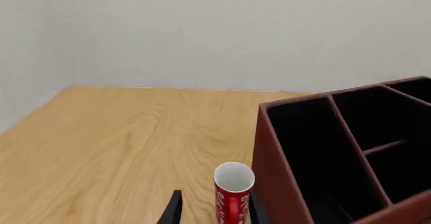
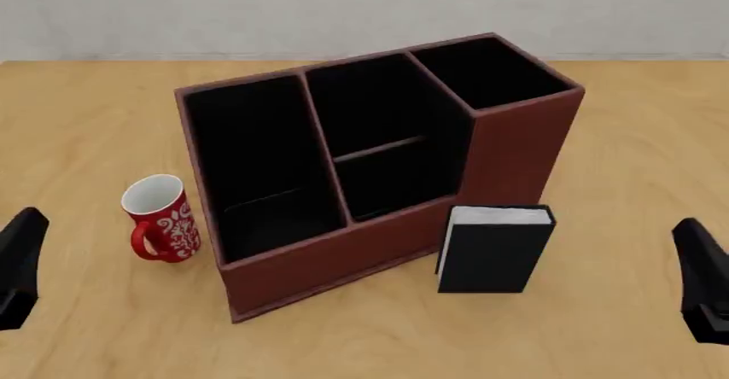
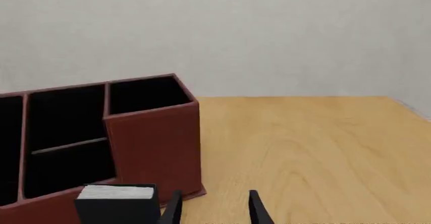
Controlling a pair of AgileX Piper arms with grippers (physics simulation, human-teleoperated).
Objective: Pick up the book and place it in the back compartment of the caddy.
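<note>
Upright book (image 2: 496, 248) beside caddy (image 2: 376, 161) front edge

We see a light oak-grain bench (image 2: 91, 106), wood figure running in long swirls, far edge straight against a plain pale grey wall (image 2: 341, 8). In the left wrist view a second wall (image 1: 27, 57) meets it at a corner. Light even, soft, faint shadows only.

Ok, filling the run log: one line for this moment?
phase: before pick | book: upright on table, by caddy | back compartment: no book | left gripper: open | right gripper: open
</note>
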